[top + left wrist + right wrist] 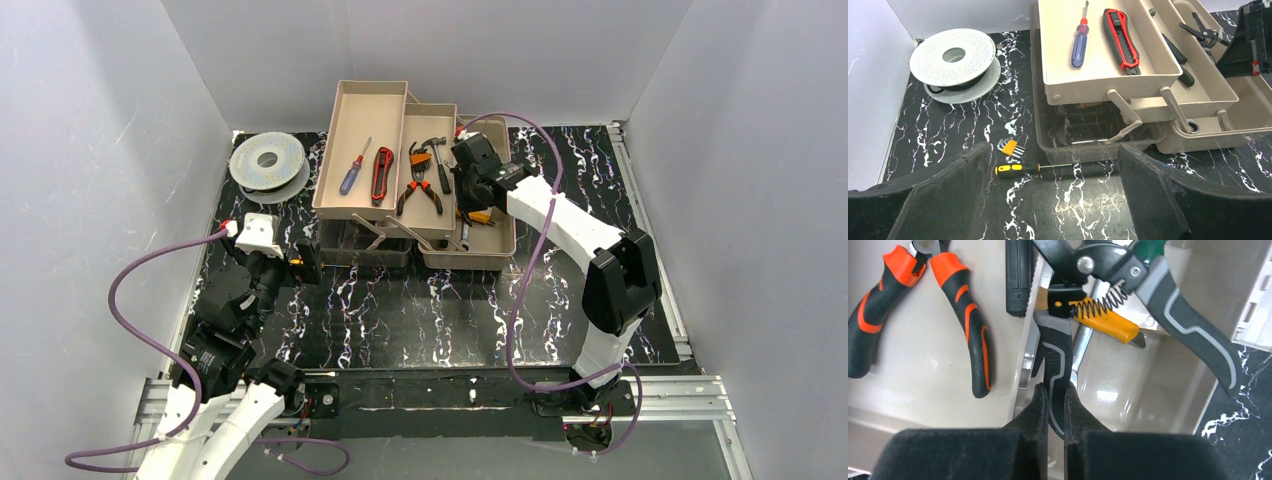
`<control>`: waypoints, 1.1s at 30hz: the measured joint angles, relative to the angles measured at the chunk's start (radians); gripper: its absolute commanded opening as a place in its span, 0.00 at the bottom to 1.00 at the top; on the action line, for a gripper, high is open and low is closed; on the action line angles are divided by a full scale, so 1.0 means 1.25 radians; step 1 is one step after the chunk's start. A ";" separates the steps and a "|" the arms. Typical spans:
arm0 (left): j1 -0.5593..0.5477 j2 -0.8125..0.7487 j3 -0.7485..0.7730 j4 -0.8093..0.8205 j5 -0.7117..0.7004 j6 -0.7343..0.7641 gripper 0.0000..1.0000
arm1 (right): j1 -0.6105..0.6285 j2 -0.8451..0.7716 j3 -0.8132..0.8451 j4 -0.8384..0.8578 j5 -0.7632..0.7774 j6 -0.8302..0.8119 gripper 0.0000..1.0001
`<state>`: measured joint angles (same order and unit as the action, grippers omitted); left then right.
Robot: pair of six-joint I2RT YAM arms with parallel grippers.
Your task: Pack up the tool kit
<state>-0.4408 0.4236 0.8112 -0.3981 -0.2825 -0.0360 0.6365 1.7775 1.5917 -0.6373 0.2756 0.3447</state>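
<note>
Black-and-grey spring shears with yellow latch [1108,307]: one handle clamped between right fingers [1044,400], tan plastic toolbox [1168,390] open beneath them, apparently for stowing; left fingers [979,155] spread wide, empty, yellow-handled screwdriver [1015,169] between them on the counter [948,130].

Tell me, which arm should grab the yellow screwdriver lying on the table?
Probably left. The left end effector, open, is held high above the table, where the yellow screwdriver lies outside the toolbox. The right end effector is busy, shut on the grey-handled cutters inside the box.
</note>
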 measured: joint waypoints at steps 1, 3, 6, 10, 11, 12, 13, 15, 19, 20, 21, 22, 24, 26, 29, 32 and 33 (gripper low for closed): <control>0.000 0.000 0.000 0.000 0.000 0.000 0.98 | 0.002 0.003 -0.009 0.010 -0.013 0.009 0.01; 0.000 0.000 0.000 0.000 -0.002 0.000 0.98 | 0.005 0.003 -0.020 0.013 -0.018 0.028 0.01; 0.000 -0.002 0.000 0.000 -0.003 0.000 0.98 | 0.005 0.003 -0.020 0.009 -0.022 0.052 0.01; 0.000 -0.003 0.000 0.000 -0.005 0.000 0.98 | 0.005 0.004 -0.020 0.005 -0.006 0.085 0.01; 0.000 -0.004 0.000 0.000 -0.005 0.000 0.98 | 0.005 0.004 -0.021 0.006 -0.006 0.091 0.01; 0.000 -0.004 0.000 0.000 -0.005 0.000 0.98 | 0.003 0.003 -0.026 0.013 -0.007 0.101 0.01; 0.000 -0.005 0.000 0.000 -0.005 0.000 0.98 | 0.001 0.002 -0.034 0.020 -0.009 0.108 0.01; 0.000 -0.005 0.000 -0.001 -0.005 0.000 0.98 | -0.006 -0.005 -0.058 0.044 -0.028 0.126 0.01; 0.000 -0.005 0.000 -0.001 -0.005 0.000 0.98 | -0.029 -0.020 -0.095 0.071 -0.078 0.157 0.16; 0.000 -0.005 0.000 -0.001 -0.005 0.000 0.98 | -0.034 -0.020 -0.096 0.077 -0.094 0.164 0.34; 0.000 -0.005 0.000 -0.001 -0.005 0.000 0.98 | -0.037 -0.020 -0.097 0.081 -0.102 0.169 0.45; 0.000 -0.005 0.000 -0.001 -0.005 0.000 0.98 | -0.040 -0.020 -0.098 0.086 -0.111 0.175 0.51; 0.000 -0.005 0.000 -0.001 -0.005 0.000 0.98 | -0.043 -0.020 -0.104 0.094 -0.123 0.182 0.59; 0.000 -0.005 0.000 -0.001 -0.005 0.000 0.98 | -0.048 -0.027 -0.118 0.094 -0.121 0.182 0.60; 0.000 -0.005 0.000 -0.001 -0.005 0.000 0.98 | -0.054 -0.050 -0.136 0.094 -0.128 0.183 0.60; 0.000 -0.005 0.000 -0.001 -0.005 0.000 0.98 | -0.053 -0.090 -0.143 0.096 -0.130 0.181 0.60; 0.000 -0.005 0.000 -0.001 -0.005 0.000 0.98 | -0.053 -0.107 -0.145 0.096 -0.130 0.179 0.59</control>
<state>-0.4408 0.4171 0.8112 -0.3992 -0.2886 -0.0360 0.5701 1.6436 1.4101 -0.5175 0.1135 0.5686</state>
